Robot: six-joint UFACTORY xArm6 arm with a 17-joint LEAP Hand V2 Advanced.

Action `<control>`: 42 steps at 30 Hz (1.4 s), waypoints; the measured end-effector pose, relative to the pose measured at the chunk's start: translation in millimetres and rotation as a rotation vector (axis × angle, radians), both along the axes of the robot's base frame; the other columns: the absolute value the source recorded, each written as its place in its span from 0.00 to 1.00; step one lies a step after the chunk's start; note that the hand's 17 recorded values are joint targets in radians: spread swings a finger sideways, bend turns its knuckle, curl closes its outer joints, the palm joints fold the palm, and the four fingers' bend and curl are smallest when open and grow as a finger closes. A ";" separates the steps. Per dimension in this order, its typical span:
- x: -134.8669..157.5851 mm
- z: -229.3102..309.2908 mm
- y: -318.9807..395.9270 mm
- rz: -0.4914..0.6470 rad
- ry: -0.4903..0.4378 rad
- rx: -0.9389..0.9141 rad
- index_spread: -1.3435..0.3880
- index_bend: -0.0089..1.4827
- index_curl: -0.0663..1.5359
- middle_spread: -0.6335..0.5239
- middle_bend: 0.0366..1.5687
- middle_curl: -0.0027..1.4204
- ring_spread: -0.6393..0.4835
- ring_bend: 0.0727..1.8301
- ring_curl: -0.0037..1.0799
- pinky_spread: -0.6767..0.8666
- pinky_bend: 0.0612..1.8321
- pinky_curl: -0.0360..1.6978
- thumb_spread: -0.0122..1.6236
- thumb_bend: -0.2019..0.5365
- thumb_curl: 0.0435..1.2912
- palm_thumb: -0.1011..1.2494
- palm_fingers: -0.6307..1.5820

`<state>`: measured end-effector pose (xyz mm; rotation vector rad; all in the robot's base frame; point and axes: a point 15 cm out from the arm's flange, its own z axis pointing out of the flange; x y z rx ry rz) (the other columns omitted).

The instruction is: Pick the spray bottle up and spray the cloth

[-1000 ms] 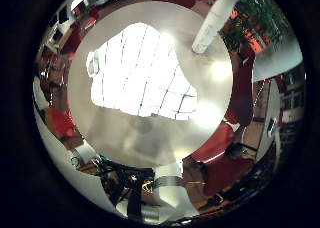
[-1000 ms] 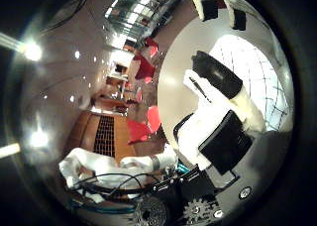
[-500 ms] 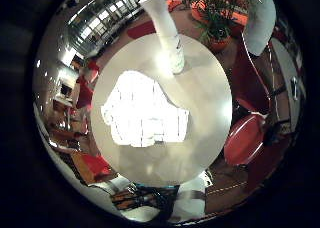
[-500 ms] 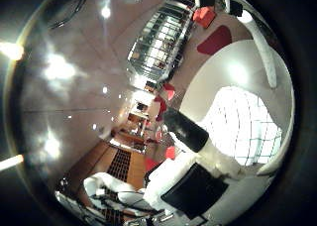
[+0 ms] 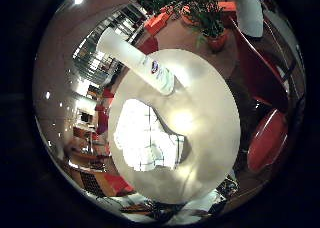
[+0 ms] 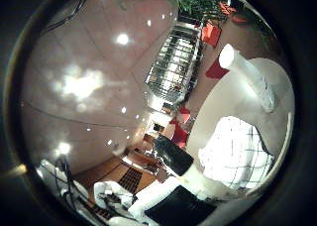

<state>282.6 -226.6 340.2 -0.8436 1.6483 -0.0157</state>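
Spray bottle: a tall white bottle [image 5: 137, 60] with a small label patch, standing upright on the round white table [image 5: 215, 118], near the table's edge; its top is not clearly resolved.
Cloth: a white cloth with a thin dark grid pattern [image 5: 145, 140], lying rumpled on the same table, just beside the bottle's base; whether the two touch cannot be determined.
Hand: the white and black hand [image 6: 171, 186] shows only in the thumb-side view, as black and white finger parts reaching in from the edge. Fingers appear extended rather than curled, and nothing is held between them; I judge the hand spread and empty.
Key relation: the palm looks down on the tabletop from well above. The cloth sits more or less under the palm; the bottle stands beyond it, off toward the table's rim. The bottle's long axis is vertical, so it rises toward the palm.
Step in hand: judged as the approach to the bottle; no contact yet.
Next move calls for: shifting across past the cloth, then closing round the bottle's body from the side.
Risk: a tall narrow bottle near the rim may tip if struck.
Surroundings: red chairs [image 5: 267, 140] and a potted plant [image 5: 212, 18] beside the table.
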 end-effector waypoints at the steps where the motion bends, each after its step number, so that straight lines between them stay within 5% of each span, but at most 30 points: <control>1: 0.7 -4.8 -4.7 -0.005 -0.012 0.011 0.69 0.11 0.22 0.71 0.16 0.27 0.76 0.29 0.24 0.71 0.26 0.18 0.68 0.24 0.19 0.45 0.33; 18: 37.4 -55.1 -58.3 -0.046 -0.095 0.199 0.68 0.11 0.21 0.74 0.12 0.25 0.78 0.22 0.23 0.70 0.24 0.19 0.63 0.24 0.19 0.41 0.29; 42: 125.9 -91.6 -1.4 0.051 -0.017 0.169 0.69 0.11 0.20 0.74 0.12 0.25 0.78 0.22 0.24 0.70 0.21 0.20 0.62 0.24 0.20 0.41 0.30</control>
